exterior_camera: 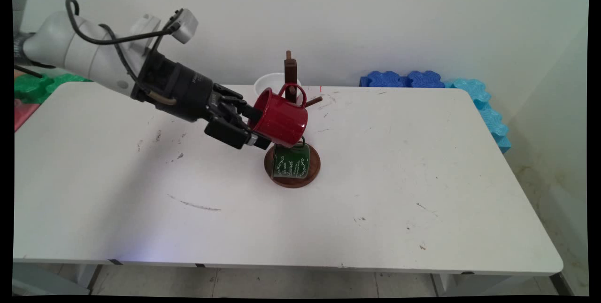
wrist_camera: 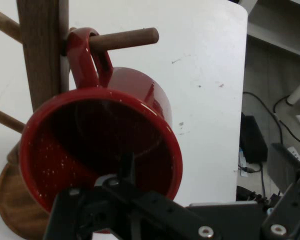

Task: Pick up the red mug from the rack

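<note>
jaws: gripper (exterior_camera: 253, 127) open at the rim of the red mug (exterior_camera: 281, 117), one finger inside the mouth, one outside; mug lies tilted, mouth toward the hand.
mug position: hanging above the table (exterior_camera: 399, 176), against the wooden mug tree (exterior_camera: 291, 75); its handle loop is threaded over a peg (wrist_camera: 122, 39), seen in the hand view.
below: green mug (exterior_camera: 291, 160) hangs low on the same tree, just under the red one, over the round base (exterior_camera: 313, 174); whether the two mugs touch, cannot tell.
behind: white bowl (exterior_camera: 267, 83) on the table past the tree, near the wall.
risk 1: handle sits not far from the peg's free end; a sideways pull could slip it off.
risk 2: tree looks light; any drag on the rim could tip it, green mug included.
risk 3: a rim grip would be thin; mug could pivot in the jaws.
</note>
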Available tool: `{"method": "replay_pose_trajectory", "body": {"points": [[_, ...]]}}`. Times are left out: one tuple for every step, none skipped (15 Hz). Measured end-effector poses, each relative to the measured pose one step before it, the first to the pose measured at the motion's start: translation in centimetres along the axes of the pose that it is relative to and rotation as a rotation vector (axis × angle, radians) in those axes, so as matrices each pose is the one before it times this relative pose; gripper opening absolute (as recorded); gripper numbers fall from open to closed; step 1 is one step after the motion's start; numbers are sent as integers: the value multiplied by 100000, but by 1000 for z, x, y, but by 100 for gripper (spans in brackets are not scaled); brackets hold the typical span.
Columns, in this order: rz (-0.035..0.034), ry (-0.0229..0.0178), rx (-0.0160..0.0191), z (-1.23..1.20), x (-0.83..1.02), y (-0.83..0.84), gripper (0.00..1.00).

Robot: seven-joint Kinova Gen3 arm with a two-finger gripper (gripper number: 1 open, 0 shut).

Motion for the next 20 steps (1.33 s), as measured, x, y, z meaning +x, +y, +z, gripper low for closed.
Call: {"method": "replay_pose_trajectory", "body": {"points": [[-357,-38,80,127,31,8,100],[-455,-49,130,165,47,20,100],[-484,-108,156,156,28,27,100],[-418,-107,154,134,21,29,100],[-360,-119,143,88,-5,31,100],[-338,-168,127,91,5,47,100],[-269,-153,199,57,8,32,100],[-172,-162,186,32,-3,32,100],[-85,-102,100,19,5,17,100],[-79,-160,142,17,8,15,100],[-78,-189,123,-1,1,18,100],[-3,-169,128,-14,26,8,100],[12,-104,138,-34,33,3,100],[-9,-115,142,-50,21,15,100],[1,-130,138,-49,21,9,100],[11,-124,89,-42,19,11,100],[16,-33,92,-44,31,9,100],[5,-42,66,-23,25,12,100],[15,-50,84,-19,20,9,100],[21,-12,111,-8,39,-6,0]]}}
